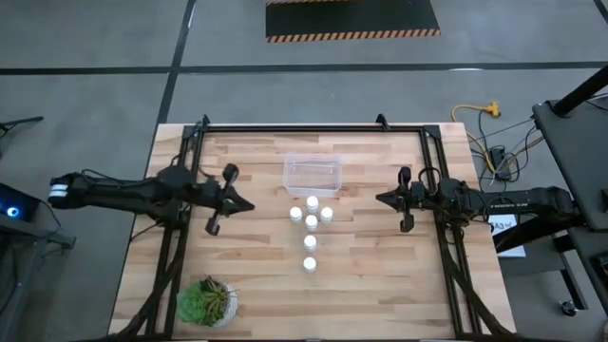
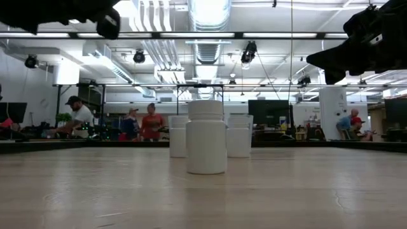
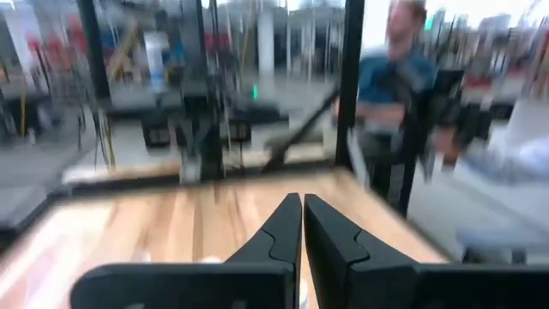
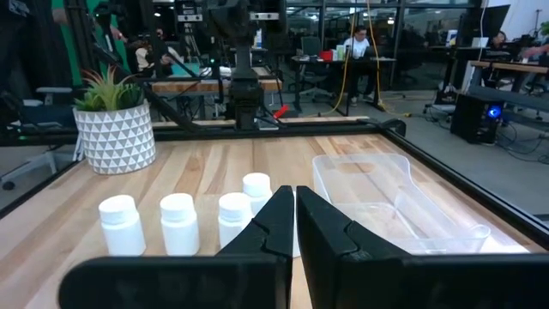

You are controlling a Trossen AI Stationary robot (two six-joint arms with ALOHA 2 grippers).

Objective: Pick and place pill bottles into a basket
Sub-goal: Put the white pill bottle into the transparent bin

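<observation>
Tabletop: bottles (image 1: 312,220) between hands (apart).

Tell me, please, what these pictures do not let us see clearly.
- Low view: the front pill bottle hides the ones behind it; only three show.
- Right wrist view: the right gripper covers some bottles; only four show.
- Left wrist view: all blurred; the left gripper hides whatever lies under it.
- High view: any print on the bottles is too small to read.

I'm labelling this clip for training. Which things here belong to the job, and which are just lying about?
Job:
- pill bottles, six, on the table
- basket, empty
- left tool, shut
- right tool, shut

Lying about:
- potted plant
</observation>
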